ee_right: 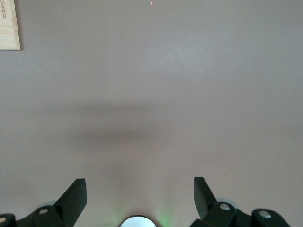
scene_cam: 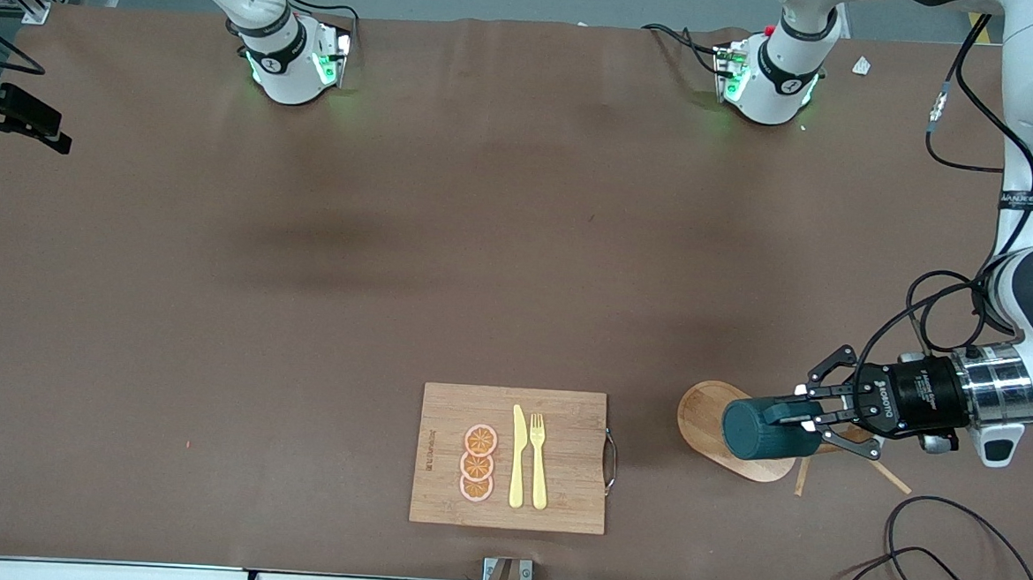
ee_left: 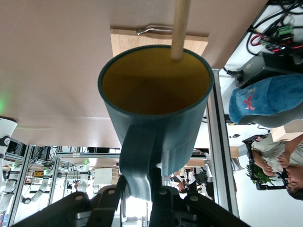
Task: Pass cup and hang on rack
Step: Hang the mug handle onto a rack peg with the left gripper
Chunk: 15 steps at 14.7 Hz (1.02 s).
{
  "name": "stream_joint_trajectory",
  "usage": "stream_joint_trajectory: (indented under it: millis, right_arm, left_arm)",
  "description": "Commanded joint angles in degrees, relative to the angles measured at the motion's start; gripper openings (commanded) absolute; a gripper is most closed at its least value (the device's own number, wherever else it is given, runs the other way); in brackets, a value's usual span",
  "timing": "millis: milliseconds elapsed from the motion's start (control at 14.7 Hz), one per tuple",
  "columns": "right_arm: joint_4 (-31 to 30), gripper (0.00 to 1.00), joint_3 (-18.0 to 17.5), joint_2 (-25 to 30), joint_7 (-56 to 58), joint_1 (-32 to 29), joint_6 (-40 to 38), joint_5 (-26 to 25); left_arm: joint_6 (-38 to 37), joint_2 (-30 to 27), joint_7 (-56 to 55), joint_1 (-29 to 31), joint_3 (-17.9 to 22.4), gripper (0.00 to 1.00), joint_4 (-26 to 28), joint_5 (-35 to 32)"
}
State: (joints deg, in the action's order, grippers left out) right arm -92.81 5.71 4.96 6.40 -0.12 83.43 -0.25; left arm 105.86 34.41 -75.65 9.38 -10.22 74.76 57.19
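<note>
My left gripper [scene_cam: 797, 415] is shut on the handle of the dark teal cup [scene_cam: 757, 431] and holds it on its side over the rack's oval base [scene_cam: 704, 415]. Thin pegs [scene_cam: 800, 477] of the rack stick out under the gripper. The rack's post is hidden by the cup and gripper. In the left wrist view the cup [ee_left: 156, 118] shows its yellowish inside, and a wooden peg [ee_left: 180, 28] crosses its rim. The left gripper [ee_left: 142, 189] clamps the handle there. My right gripper [ee_right: 139, 189] is open and empty over bare table; its fingers show at the left edge of the front view.
A wooden cutting board [scene_cam: 558, 504] with orange slices [scene_cam: 478, 463], a yellow knife [scene_cam: 517, 458] and a fork [scene_cam: 538, 459] lies near the front edge, toward the right arm's end from the rack. Its corner shows in the right wrist view [ee_right: 9, 23]. Cables [scene_cam: 953, 560] loop near the rack.
</note>
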Motion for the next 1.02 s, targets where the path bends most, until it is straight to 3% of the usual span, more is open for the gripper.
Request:
stream_joint_trajectory:
  millis: [0,815,951]
  right_arm:
    - [-1.9,1.00,-0.1,1.8,-0.3,0.2,0.4,-1.0]
    - [-1.9,1.00,-0.2,1.8,-0.3,0.3,0.3,-0.9]
    - [-1.9,1.00,-0.2,1.8,-0.3,0.2,0.4,-0.7]
  left_arm:
    - [-0.5,1.5,1.7,2.8,-0.8,0.00,-1.6,1.5]
    - [-0.4,3.6,3.5,3.8,-0.4,0.01,-1.5,1.6]
    - [-0.4,4.0,3.6,3.8,-0.3,0.07,-1.5,1.6]
